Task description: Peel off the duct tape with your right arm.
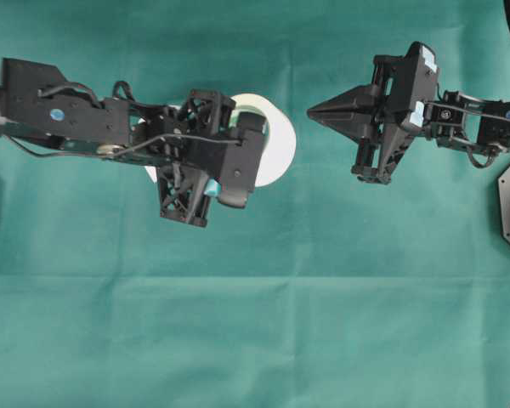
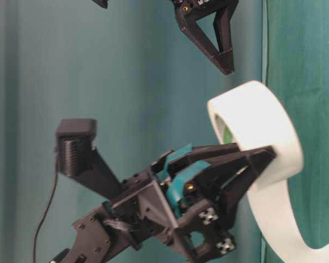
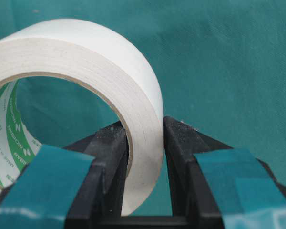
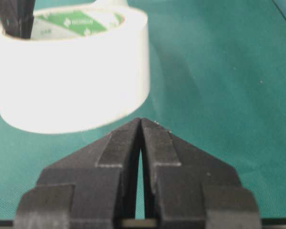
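Left gripper (image 3: 145, 143) pinching duct tape (image 3: 86, 62) wall.
Right gripper (image 4: 141, 121) hovering beside the roll above green cloth (image 1: 323, 323), jaws pressed together.

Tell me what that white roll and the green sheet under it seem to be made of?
The white roll looks like matte paper or cloth tape: its side shows thin stacked layers, around a liner printed in green. The green sheet looks like woven cloth, matte with a fine weave and a soft fold line. Neither can be told for certain.
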You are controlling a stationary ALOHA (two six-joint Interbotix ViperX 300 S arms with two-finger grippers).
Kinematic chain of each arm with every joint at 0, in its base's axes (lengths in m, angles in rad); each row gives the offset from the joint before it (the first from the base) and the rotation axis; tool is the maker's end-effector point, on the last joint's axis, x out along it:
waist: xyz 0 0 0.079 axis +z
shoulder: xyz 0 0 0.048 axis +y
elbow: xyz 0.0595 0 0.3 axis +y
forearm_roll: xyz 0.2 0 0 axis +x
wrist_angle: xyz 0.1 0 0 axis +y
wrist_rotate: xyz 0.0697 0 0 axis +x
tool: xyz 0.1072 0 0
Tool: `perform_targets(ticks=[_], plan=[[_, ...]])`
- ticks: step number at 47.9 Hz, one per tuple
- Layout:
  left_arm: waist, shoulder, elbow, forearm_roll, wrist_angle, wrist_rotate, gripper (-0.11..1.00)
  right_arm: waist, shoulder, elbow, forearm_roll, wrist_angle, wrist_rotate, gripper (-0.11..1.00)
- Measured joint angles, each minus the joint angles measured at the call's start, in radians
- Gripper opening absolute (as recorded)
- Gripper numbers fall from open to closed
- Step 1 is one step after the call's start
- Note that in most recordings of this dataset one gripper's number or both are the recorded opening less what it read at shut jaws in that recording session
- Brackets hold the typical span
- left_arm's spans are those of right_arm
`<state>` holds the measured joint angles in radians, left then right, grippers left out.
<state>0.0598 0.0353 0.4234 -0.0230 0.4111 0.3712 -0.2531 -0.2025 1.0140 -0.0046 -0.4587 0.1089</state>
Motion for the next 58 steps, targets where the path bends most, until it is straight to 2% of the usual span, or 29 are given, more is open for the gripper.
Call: perform_targets(ticks=[25, 43, 58], plan=[[-0.023, 0.13, -0.107, 0.0, 0.08, -0.003, 0.2, 0.008, 0.0, 0.006, 0.0, 0.0, 0.0, -0.1], [-0.026, 0.192, -0.141, 0.0, 0.236, -0.003, 0.2, 0.009, 0.0, 0.009, 0.0, 0.0, 0.0, -0.1], [-0.046, 0.195, -0.146, 0.0, 0.262, -0.011, 0.2, 0.009, 0.0, 0.009, 0.0, 0.0, 0.0, -0.1]])
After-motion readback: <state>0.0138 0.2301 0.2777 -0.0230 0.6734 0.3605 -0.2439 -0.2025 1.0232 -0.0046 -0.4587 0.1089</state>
